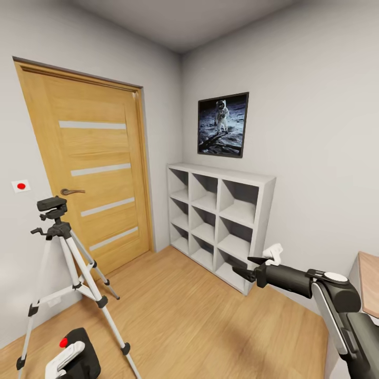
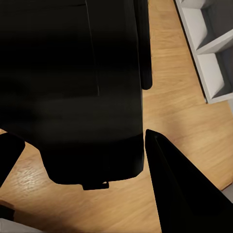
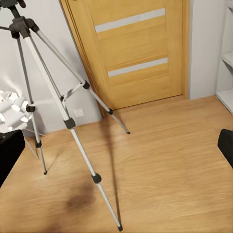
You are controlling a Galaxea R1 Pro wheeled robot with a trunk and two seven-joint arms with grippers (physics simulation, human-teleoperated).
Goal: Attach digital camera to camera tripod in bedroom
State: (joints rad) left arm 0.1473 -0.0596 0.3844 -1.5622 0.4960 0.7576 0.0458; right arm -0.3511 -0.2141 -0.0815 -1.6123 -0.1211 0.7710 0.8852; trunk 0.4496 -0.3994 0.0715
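At the far left of the head view, a small white wall plate with a red dot sits on the grey wall. Just right of it stands the camera tripod, silver legs spread on the wood plank floor, its black head bare on top. Below it, at the bottom edge, my left tool grasps the digital camera; the red dot on its top faces up, and the camera is low and apart from the tripod head.

My left wrist view brings what the head view cannot: the camera's black body seen close, with one dark finger against its side and the other finger's tip at the opposite edge, so the tool is clenched on it.

Further right in the head view come the wooden door, the astronaut picture and the white cube shelf. Then my right tool hangs in the air in front of the shelf, fingers parted and grasping nothing. A wooden bench corner shows at the right edge.

The right wrist view looks back at the tripod's legs down to their black feet. It also shows a white spiky lamp behind them.
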